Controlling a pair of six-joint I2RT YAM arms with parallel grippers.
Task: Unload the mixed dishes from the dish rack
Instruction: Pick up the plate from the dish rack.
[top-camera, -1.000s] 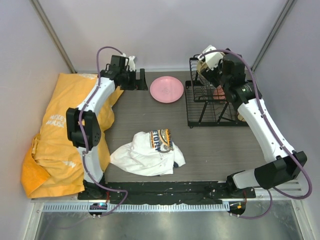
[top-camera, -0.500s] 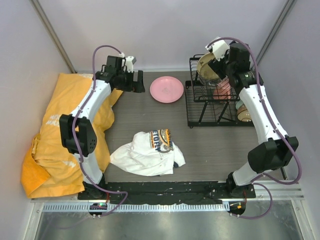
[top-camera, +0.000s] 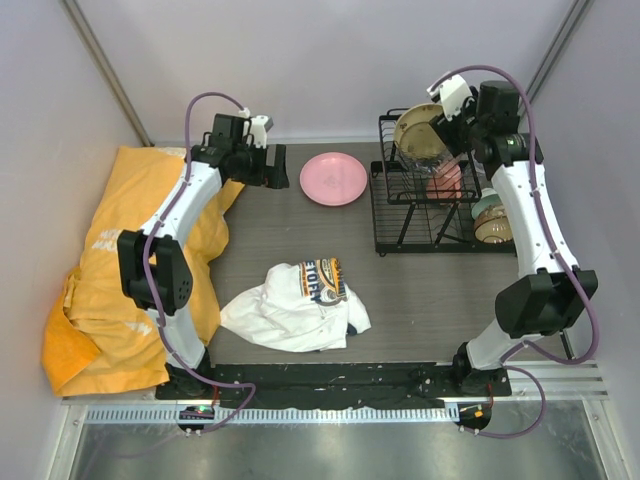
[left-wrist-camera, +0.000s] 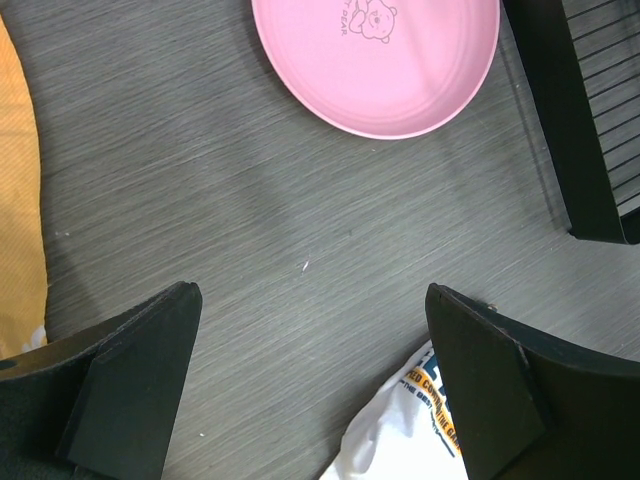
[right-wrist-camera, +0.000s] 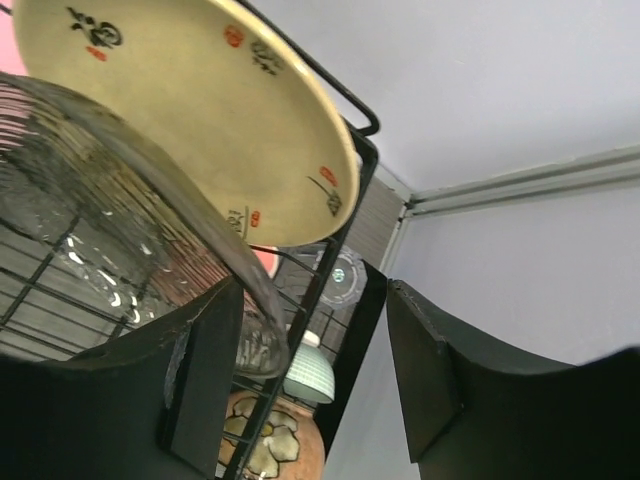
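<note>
The black wire dish rack (top-camera: 405, 212) stands at the back right. A cream patterned plate (top-camera: 420, 133) (right-wrist-camera: 200, 110) leans upright in its back corner. Also in it are a pink mug (top-camera: 446, 181), a mint-green bowl (top-camera: 489, 206) (right-wrist-camera: 312, 368) and a tan bowl (top-camera: 495, 228) (right-wrist-camera: 268, 446). My right gripper (top-camera: 447, 132) (right-wrist-camera: 315, 290) hovers at that corner, open; a clear glass (right-wrist-camera: 110, 190) rim and a rack wire lie between its fingers, the rim against the left finger (right-wrist-camera: 205, 375). The big pink plate (top-camera: 333, 178) (left-wrist-camera: 378, 60) lies flat on the table. Left of it, my left gripper (top-camera: 276, 170) (left-wrist-camera: 312, 295) hangs wide open and empty.
A white printed T-shirt (top-camera: 298, 298) (left-wrist-camera: 400, 440) lies crumpled at the table's middle front. An orange cloth (top-camera: 115, 265) (left-wrist-camera: 15, 200) drapes over the left side. The rack's edge (left-wrist-camera: 590, 120) shows at the right of the left wrist view. Walls close in behind and right of the rack.
My right gripper has moved right and back along the rack's rear corner, and its jaws have narrowed. The left arm has drawn back slightly from the pink plate, still open.
</note>
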